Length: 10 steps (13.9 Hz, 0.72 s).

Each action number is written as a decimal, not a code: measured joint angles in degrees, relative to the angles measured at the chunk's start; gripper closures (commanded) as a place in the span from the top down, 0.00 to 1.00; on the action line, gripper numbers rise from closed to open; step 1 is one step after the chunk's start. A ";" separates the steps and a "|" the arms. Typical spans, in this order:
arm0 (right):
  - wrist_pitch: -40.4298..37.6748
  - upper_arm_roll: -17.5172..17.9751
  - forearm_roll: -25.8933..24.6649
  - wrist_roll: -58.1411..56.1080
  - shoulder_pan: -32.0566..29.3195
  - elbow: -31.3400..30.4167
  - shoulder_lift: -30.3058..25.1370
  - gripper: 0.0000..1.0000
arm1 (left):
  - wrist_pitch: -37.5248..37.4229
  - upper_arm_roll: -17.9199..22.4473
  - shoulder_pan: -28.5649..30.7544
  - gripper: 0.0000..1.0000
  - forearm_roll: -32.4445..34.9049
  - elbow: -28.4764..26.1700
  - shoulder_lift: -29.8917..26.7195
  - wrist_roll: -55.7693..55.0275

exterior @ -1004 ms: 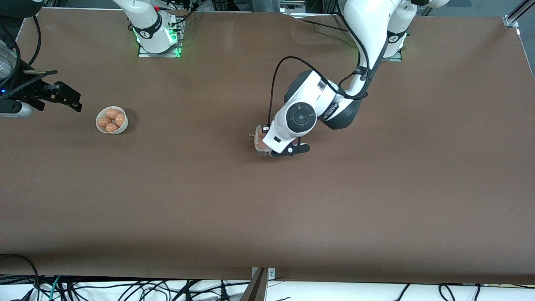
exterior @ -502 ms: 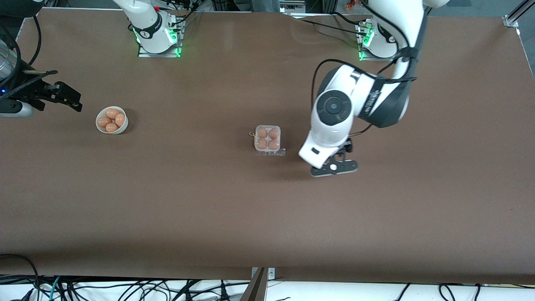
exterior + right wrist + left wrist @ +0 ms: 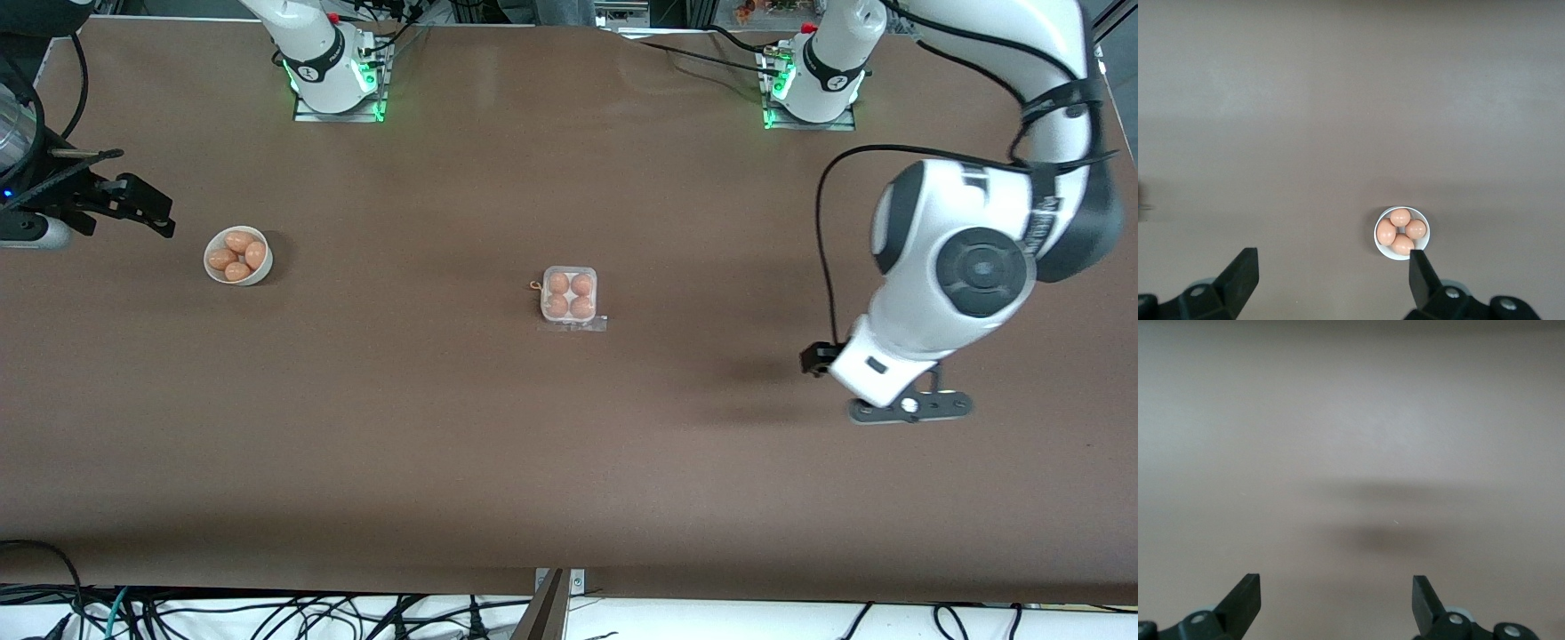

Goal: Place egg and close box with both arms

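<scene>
The box (image 3: 569,318), a small white tray, sits mid-table with several orange-brown eggs (image 3: 558,284) in its cups. A clear plastic edge shows along its nearer side; whether the lid is fully down I cannot tell. My left gripper (image 3: 907,407) (image 3: 1336,587) hangs open and empty over bare table, well off toward the left arm's end. My right gripper (image 3: 133,209) (image 3: 1333,263) waits open and empty, high at the right arm's end of the table, beside the bowl.
A round white bowl (image 3: 258,276) (image 3: 1385,252) with several more eggs stands toward the right arm's end. A tiny orange loop (image 3: 534,285) lies beside the box. Cables run along the table's near edge.
My left gripper opened, lifted off the box and swung toward the left arm's end of the table, uncovering the box. The right arm has not moved.
</scene>
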 measured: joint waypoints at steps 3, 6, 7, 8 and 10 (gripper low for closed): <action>0.00 0.01 0.00 0.00 0.00 0.00 0.00 1.00 | -0.08 -0.02 3.58 1.00 0.00 0.50 -0.17 1.71; 0.00 0.01 0.00 0.00 -0.02 0.00 0.00 1.00 | -0.21 -2.06 8.19 1.00 0.00 0.73 -0.72 1.78; 0.00 0.01 0.01 0.00 -0.03 0.00 0.00 1.00 | -0.30 -4.65 11.03 1.00 0.01 0.80 -1.30 1.78; 0.00 0.01 0.01 0.00 -0.04 0.00 0.00 1.00 | -0.40 -8.04 14.43 1.00 0.06 0.81 -2.06 1.78; 0.00 0.01 0.01 0.00 -0.06 0.00 0.00 1.00 | -0.64 -14.60 21.40 1.00 0.19 0.78 -3.73 1.78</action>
